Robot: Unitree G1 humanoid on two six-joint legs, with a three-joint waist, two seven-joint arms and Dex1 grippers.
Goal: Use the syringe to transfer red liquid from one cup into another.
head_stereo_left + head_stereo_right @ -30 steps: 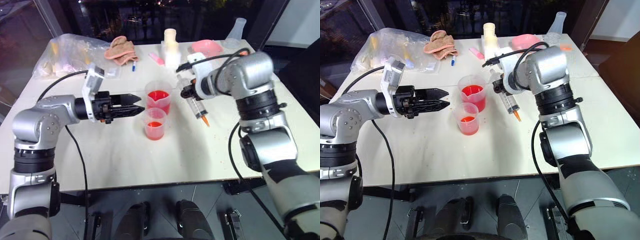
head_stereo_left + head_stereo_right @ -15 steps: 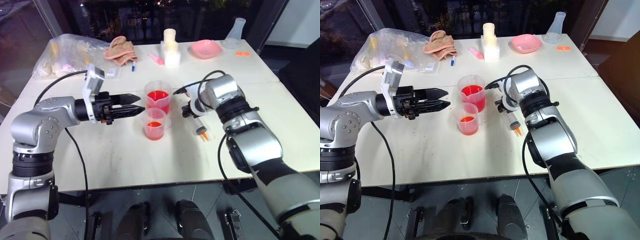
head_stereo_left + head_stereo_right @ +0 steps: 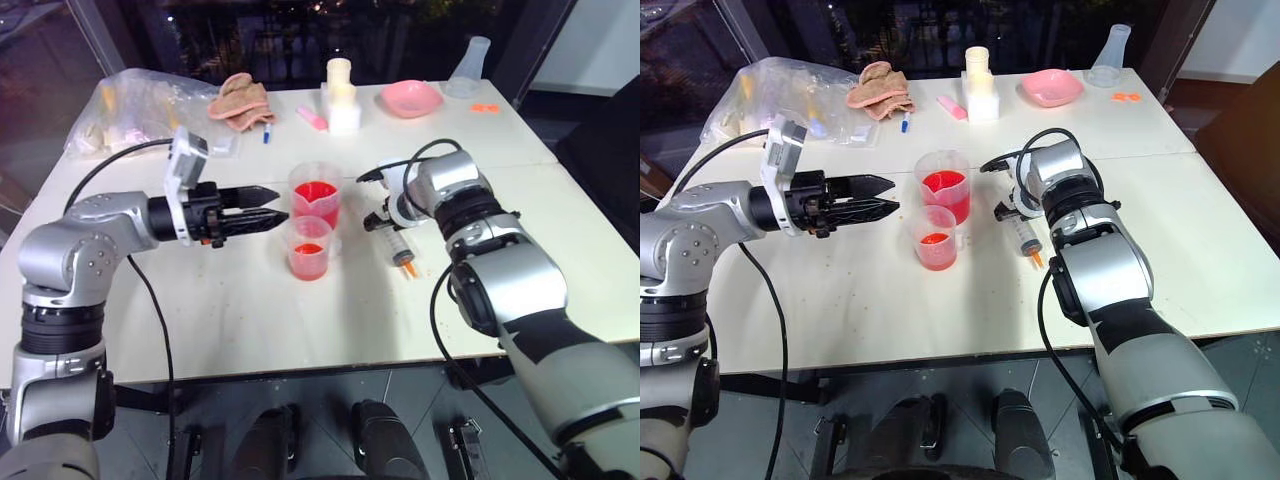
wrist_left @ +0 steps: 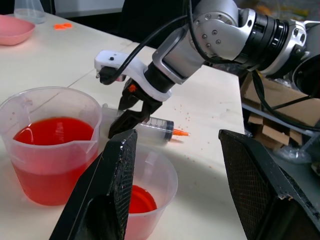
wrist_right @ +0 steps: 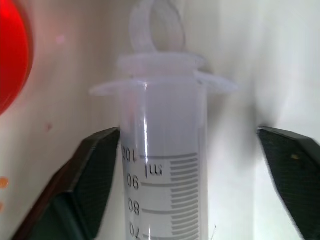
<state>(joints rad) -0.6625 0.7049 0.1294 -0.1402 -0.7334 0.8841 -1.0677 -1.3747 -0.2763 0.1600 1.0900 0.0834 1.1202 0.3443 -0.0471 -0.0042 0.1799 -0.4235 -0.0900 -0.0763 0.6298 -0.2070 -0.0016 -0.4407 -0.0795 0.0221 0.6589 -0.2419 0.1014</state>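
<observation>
From the head views: right pincer (image 3: 383,216) lowered over the large clear plastic syringe with black scale marks and orange tip (image 3: 396,244), fingers spread either side of the barrel, not pinching it; syringe lying flat on the pale surface (image 3: 250,310), tip pointing toward the near edge. Left pincer (image 3: 262,213) held level and spread, empty, pointing at the taller clear plastic cup of red liquid (image 3: 317,194); shorter clear cup with a little red liquid (image 3: 308,248) just in front of that cup, both between the two pincers. Farther back: pink bowl (image 3: 412,97), crumpled pinkish cloth (image 3: 243,98), clear plastic bag (image 3: 140,108), clear flask (image 3: 471,66). From the left wrist view: own black fingers (image 4: 112,190) wide apart, both cups between and beyond them; right pincer standing over the plunger end of the syringe on the surface, orange tip pointing away. From the right wrist view: fingers (image 5: 92,175) apart, the syringe barrel between them, touching neither; rim of red liquid at one edge.
</observation>
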